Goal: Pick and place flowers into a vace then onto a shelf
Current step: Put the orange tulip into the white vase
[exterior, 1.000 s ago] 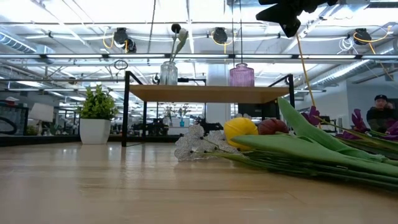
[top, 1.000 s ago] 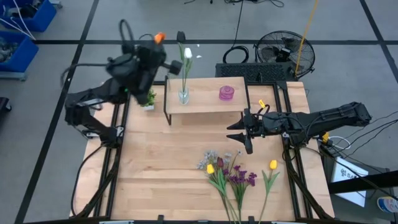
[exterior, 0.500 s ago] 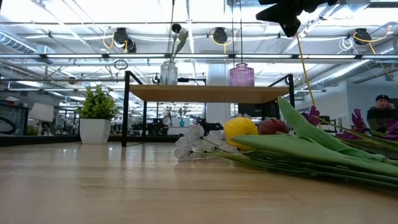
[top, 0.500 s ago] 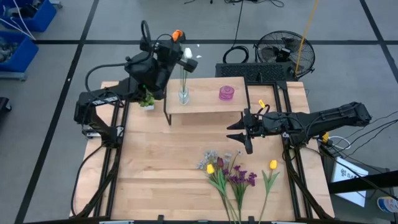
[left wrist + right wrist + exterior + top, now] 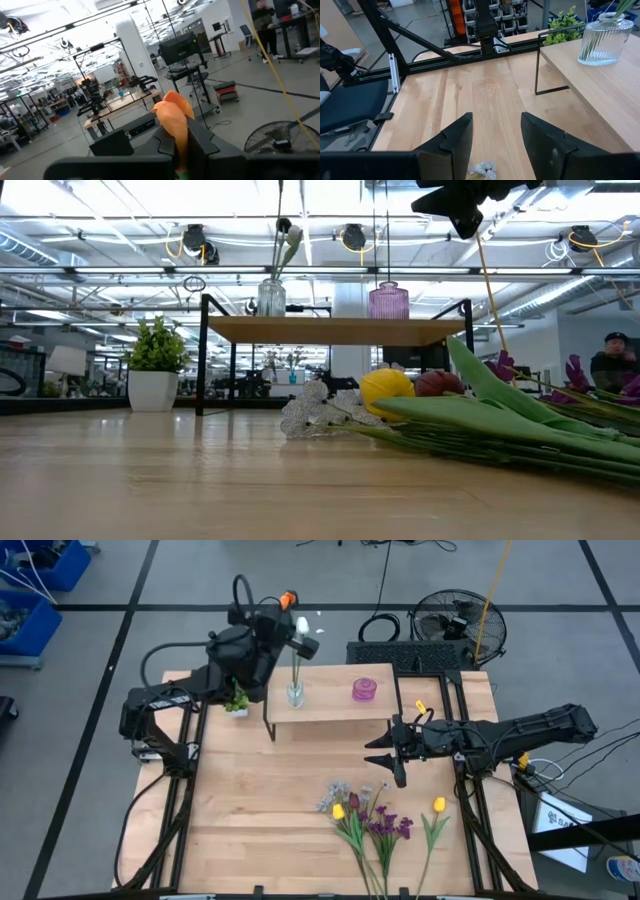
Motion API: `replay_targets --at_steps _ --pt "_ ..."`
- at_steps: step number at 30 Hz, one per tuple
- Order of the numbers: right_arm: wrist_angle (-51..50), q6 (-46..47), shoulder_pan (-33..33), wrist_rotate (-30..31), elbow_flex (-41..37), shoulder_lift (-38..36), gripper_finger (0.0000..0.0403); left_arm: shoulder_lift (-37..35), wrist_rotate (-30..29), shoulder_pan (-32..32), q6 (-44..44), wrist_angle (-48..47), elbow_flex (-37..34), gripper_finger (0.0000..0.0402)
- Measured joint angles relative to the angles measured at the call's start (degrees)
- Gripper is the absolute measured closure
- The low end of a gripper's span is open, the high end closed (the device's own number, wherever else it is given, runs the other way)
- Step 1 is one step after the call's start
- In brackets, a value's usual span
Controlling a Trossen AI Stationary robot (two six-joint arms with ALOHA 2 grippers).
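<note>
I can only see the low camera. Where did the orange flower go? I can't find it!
Observer: The left gripper has it. The orange tulip is pinched between its fingers.
Operator: Where is that gripper?
Observer: The high view shows it over the back left end of the shelf, close to the clear vase with the white tulip in it.
Operator: What's the other arm doing?
Observer: The right gripper is open and empty. It is above the table, between the shelf and the loose flowers lying at the front.
</note>
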Motion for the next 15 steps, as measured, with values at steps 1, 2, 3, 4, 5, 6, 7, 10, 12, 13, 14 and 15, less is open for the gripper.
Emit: replay_targets --at_steps 1,2,3,4,5,6,7,10,12,13,14,15 --pt "0.0 0.0 0.0 -0.04 0.0 0.0 0.0243 0.0 0.04 -0.03 -0.26 -0.68 0.0 0.0387" --pt "0.0 0.02 0.0 -0.06 0.0 0.0 0.0243 0.0 0.0 -0.05 -0.63 -1.25 0.0 0.0392" --pt "0.0 0.02 0.0 -0.09 0.0 0.0 0.0243 0.0 0.02 -0.09 -1.23 -1.89 0.0 0.0393" --pt "0.0 0.02 0.0 -0.11 0.0 0.0 0.0243 0.0 0.02 -0.09 -1.63 -2.47 0.0 0.0393" --pt "0.0 0.02 -0.01 -0.11 0.0 0.01 0.0243 0.0 0.02 -0.09 -2.32 -2.92 0.0 0.0391" --pt "0.0 0.02 0.0 -0.11 0.0 0.0 0.0243 0.0 0.02 -0.09 -3.15 -3.7 0.0 0.0386" --pt "0.0 0.02 0.0 -0.13 0.0 0.0 0.0243 0.0 0.02 -0.09 -4.11 -4.51 0.0 0.038" --pt "0.0 0.04 0.0 -0.13 0.0 0.0 0.0243 0.0 -0.03 -0.09 -6.64 -6.71 0.0 0.0372" --pt "0.0 0.04 0.0 -0.14 0.0 0.0 0.0243 0.0 -0.04 -0.09 -7.06 -7.33 0.0 0.0377" --pt "0.0 0.04 0.0 -0.16 0.0 0.0 0.0243 0.0 -0.07 -0.09 -7.02 -7.36 0.0 0.0382" --pt "0.0 0.05 0.0 -0.15 0.0 0.0 0.0243 0.0 -0.13 -0.09 -6.89 -7.36 0.0 0.0387" --pt "0.0 0.05 0.0 -0.16 0.0 0.0 0.0243 0.0 -0.26 -0.09 -6.84 -7.5 0.0 0.0391"
